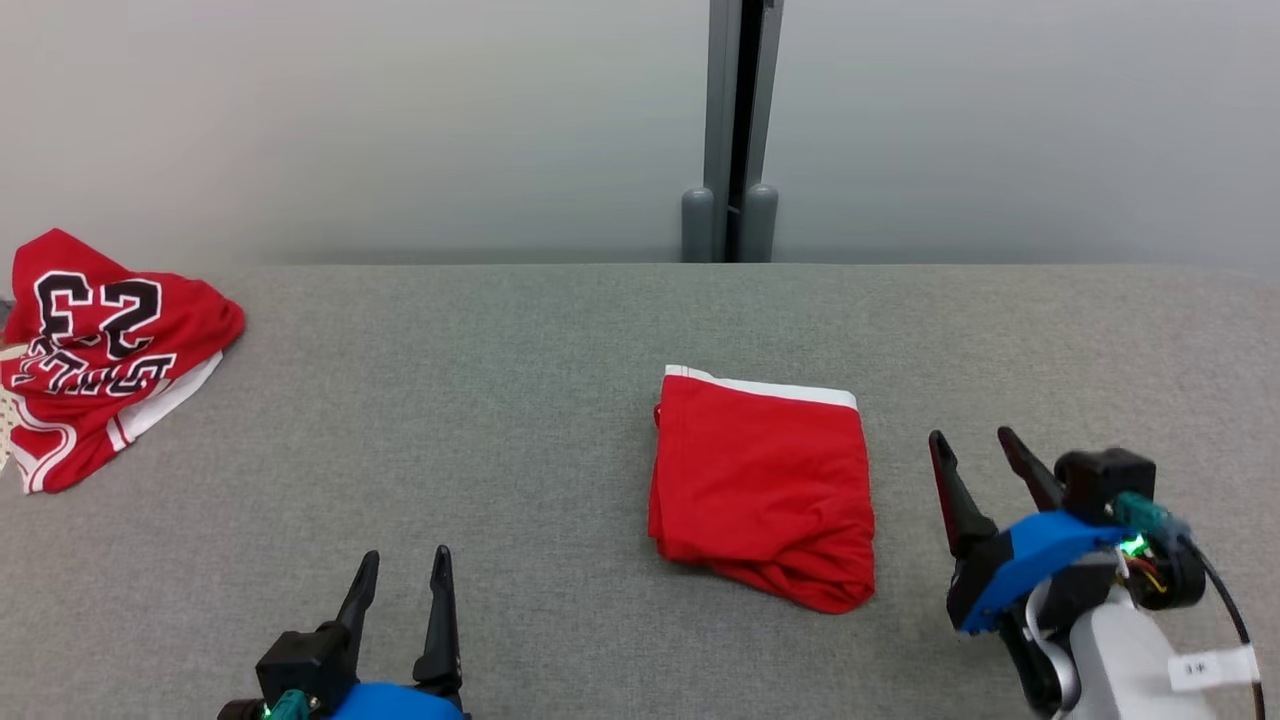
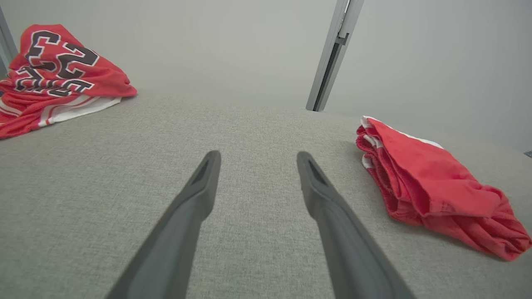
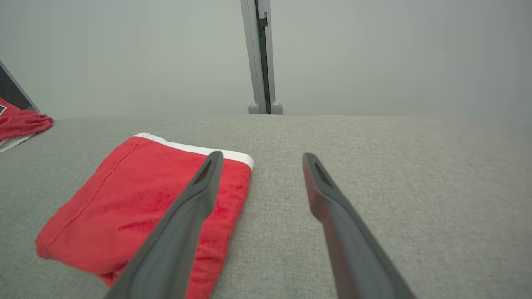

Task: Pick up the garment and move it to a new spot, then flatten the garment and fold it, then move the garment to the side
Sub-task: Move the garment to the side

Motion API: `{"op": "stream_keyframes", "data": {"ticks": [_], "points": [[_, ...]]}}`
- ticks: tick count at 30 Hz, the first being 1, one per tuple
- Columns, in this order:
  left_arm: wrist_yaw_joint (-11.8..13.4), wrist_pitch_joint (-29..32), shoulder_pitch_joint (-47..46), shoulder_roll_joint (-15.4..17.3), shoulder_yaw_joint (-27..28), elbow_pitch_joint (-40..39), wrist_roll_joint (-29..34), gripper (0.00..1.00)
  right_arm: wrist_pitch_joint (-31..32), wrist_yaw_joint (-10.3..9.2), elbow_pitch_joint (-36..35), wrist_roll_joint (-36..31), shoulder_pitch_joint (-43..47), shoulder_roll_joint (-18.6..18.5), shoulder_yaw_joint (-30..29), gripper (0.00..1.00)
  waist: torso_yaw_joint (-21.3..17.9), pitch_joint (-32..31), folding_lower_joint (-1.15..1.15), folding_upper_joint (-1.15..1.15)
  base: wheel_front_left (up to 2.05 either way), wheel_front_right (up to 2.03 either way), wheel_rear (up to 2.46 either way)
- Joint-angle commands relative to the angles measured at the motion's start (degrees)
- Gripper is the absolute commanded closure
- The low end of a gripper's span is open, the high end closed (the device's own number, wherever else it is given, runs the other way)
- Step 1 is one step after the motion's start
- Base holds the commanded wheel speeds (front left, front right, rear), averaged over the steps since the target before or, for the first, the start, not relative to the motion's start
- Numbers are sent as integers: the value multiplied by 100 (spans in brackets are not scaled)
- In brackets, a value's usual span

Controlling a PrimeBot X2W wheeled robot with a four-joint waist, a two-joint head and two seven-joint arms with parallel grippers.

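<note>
A red garment (image 1: 762,483) with a white band along its far edge lies folded into a compact rectangle on the grey table (image 1: 500,400), right of centre. It also appears at the right of the left wrist view as the garment (image 2: 432,187), and at the lower left of the right wrist view as the garment (image 3: 137,203). My right gripper (image 1: 972,437) hovers open just to its right, nothing between its fingers. My left gripper (image 1: 406,557) stands open near the front edge, well left of the garment and holding nothing.
A crumpled red jersey (image 1: 95,350) with black and white lettering lies at the table's far left edge, seen too as the jersey (image 2: 54,70). Behind the table a grey post (image 1: 738,130) stands against a pale wall.
</note>
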Motion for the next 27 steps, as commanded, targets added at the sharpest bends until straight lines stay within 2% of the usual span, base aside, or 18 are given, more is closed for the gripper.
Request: {"op": "stream_keyframes", "data": {"ticks": [1,5,8,16,20,21,22,23,24,25,27], "points": [[-23,-17,-133,-7,-4,-5,40,0,322,1,73,-43,-237,-7,-42,0,81,82,0,0,0,0,0],[-27,-16,-246,-30,-19,-26,74,0,1331,1,377,27,-700,-39,-113,0,251,266,0,0,0,0,0],[-34,-16,-323,-36,9,-22,95,0,1814,1,607,107,-941,-153,-71,0,385,405,0,0,0,0,0],[-49,-17,-536,-52,93,-85,175,0,2602,1,1357,535,-1397,-306,4,0,719,785,0,0,0,0,0],[-45,-17,-646,-16,124,-91,240,0,2777,1,1597,808,-1563,-384,173,0,793,911,0,0,0,0,0],[-45,-17,-670,-11,132,-95,263,0,2770,1,1642,849,-1583,-394,210,24,795,931,0,0,0,0,0],[-47,-17,-697,-6,138,-103,285,0,2749,1,1684,885,-1606,-398,249,55,791,952,0,0,0,0,0],[-53,-17,-726,1,137,-108,298,0,2723,1,1719,913,-1631,-406,299,59,783,968,0,0,0,0,0],[-57,-17,-750,10,139,-113,314,0,2691,1,1743,930,-1653,-416,360,91,762,991,0,0,0,0,0],[-62,-17,-777,6,138,-117,322,0,2646,1,1767,946,-1683,-428,413,100,735,1007,0,0,0,0,0],[-80,-16,-831,14,132,-131,360,0,2483,-1,1772,997,-1757,-468,489,100,651,1049,0,0,0,0,0]]}}
